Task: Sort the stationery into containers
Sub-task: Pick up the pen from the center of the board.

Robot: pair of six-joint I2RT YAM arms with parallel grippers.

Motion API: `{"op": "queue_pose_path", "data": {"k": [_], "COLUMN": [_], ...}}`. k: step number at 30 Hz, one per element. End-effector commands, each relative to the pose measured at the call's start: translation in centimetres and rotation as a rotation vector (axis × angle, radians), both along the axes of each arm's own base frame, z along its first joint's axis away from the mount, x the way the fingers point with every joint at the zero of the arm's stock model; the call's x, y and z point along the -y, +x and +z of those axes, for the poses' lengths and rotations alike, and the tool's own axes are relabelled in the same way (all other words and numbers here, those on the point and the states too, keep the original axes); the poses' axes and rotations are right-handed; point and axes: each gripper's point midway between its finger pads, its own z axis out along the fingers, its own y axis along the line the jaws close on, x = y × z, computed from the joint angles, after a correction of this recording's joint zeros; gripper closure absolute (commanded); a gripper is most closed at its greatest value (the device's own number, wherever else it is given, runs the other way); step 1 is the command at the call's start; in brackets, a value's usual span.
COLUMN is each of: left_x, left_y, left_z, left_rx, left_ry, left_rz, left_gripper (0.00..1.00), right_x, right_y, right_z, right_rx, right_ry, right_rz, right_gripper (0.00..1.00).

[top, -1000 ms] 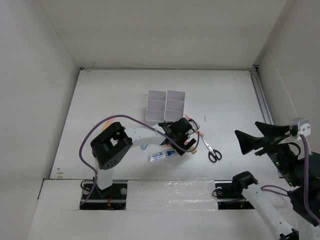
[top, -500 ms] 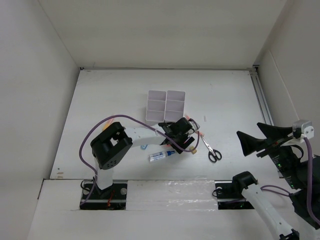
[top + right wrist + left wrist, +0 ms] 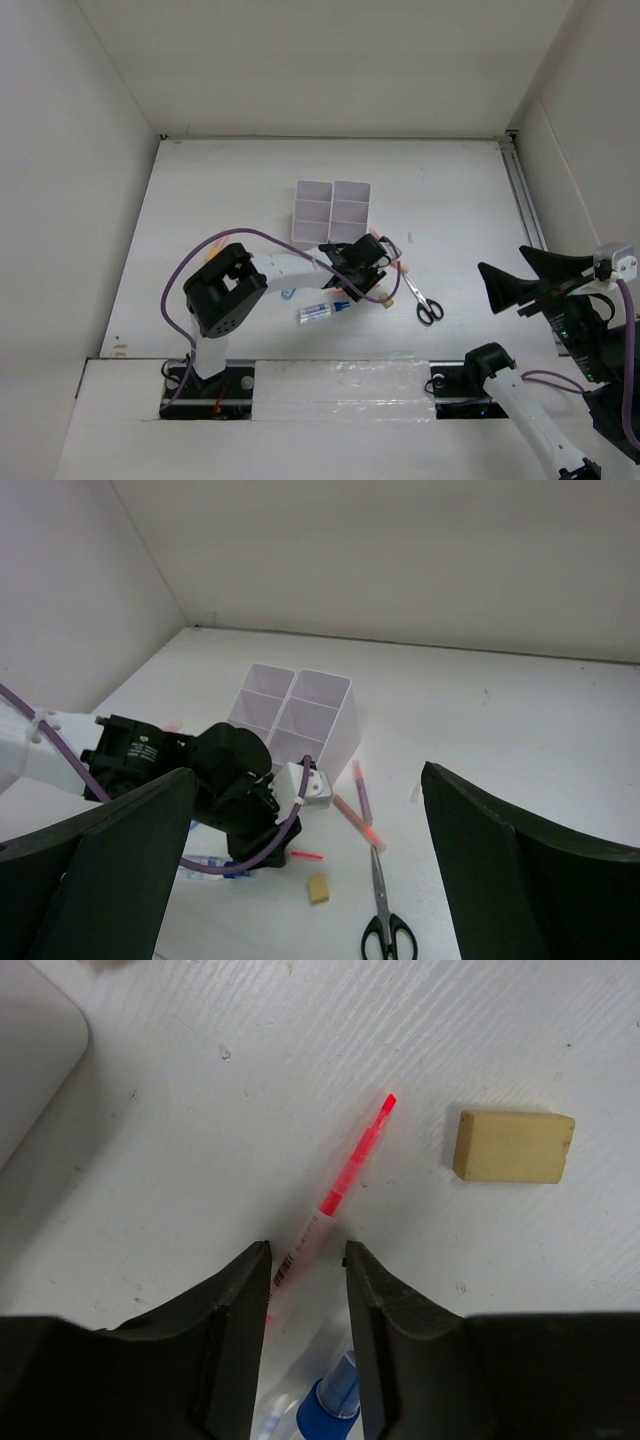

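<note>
My left gripper is low over the table, jaws narrowed with a gap left between them. A thin red pen lies on the table and runs back between the fingers, close to the left one. A clear blue-capped bottle lies under the jaws. The tan eraser sits just right of the pen tip. The white containers stand just beyond the left gripper. Black-handled scissors lie to its right. My right gripper hangs high at the right, wide open and holding nothing.
Two more pens lie between the containers and the scissors. A small blue item lies left of the bottle. White walls close in the table on three sides.
The left jaws have narrowed around the red pen. The right arm has drifted slightly right and down in the top view, still open.
</note>
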Motion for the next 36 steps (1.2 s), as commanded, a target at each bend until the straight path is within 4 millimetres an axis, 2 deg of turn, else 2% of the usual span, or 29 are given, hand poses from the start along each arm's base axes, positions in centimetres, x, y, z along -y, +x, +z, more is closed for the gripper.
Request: {"op": "queue_pose_path", "data": {"k": [1, 7, 11, 12, 13, 28, 32, 36], "left_x": [-2.0, -2.2, -2.2, -1.9, -2.0, -1.8, -2.0, -1.8], "left_y": [-2.5, -2.6, -2.8, -2.6, -2.6, -0.9, 0.0, 1.3], "left_z": [-3.1, -3.8, -4.2, -4.0, -4.3, -3.4, -2.9, -1.6], "left_rx": [-0.127, -0.137, -0.149, -0.145, -0.149, -0.068, -0.02, 0.045], "left_ry": [0.104, 0.127, 0.132, 0.124, 0.132, 0.136, 0.141, 0.13], "left_rz": [-0.017, -0.025, -0.029, -0.029, -0.029, 0.006, 0.037, 0.076], "left_gripper": [0.71, 0.79, 0.91, 0.98, 1.0, 1.0, 1.0, 1.0], "right_x": [0.4, 0.7, 0.7, 0.7, 0.7, 0.4, 0.3, 0.2], "right_y": [-0.6, -0.7, -0.7, -0.7, -0.7, -0.3, 0.1, 0.3], "right_z": [1.4, 1.5, 1.5, 1.5, 1.5, 1.3, 0.6, 0.3], "right_rx": [0.047, 0.046, 0.046, 0.046, 0.046, 0.038, 0.021, 0.009], "right_ry": [0.006, 0.008, 0.008, 0.008, 0.008, 0.003, -0.003, 0.002], "right_rz": [-0.004, -0.022, -0.022, -0.022, -0.022, -0.013, -0.013, -0.011], "right_gripper": [0.0, 0.0, 0.0, 0.0, 0.0, 0.0, 0.0, 0.0]}}
